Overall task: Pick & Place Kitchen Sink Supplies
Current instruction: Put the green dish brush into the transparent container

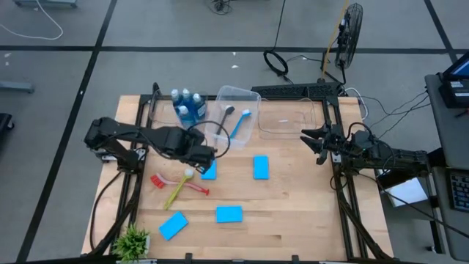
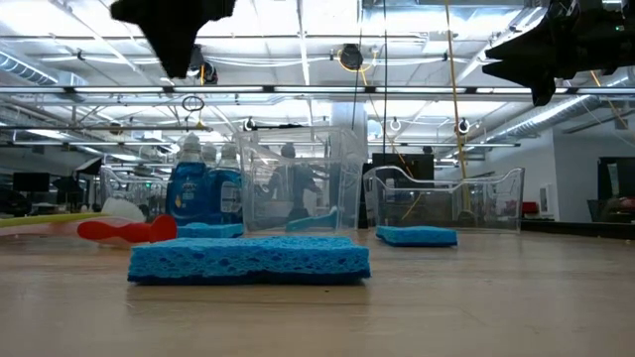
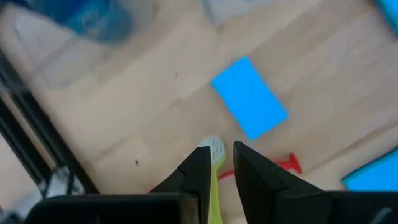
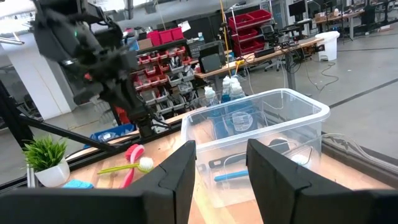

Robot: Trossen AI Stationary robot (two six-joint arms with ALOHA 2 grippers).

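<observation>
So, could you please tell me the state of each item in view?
Left end effector: open, above yellow-green brush.
Right end effector: open, empty.
Soap bottles: upright.
Red brush: lying on table.
Blue brush: leaning in bin.
Sponges: flat on table.

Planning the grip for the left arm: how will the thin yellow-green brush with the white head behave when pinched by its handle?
The yellow-green brush looks thin and light, so it probably lifts easily. Its long handle may pivot between the left gripper fingers. It crosses the red brush, which may shift.
</observation>
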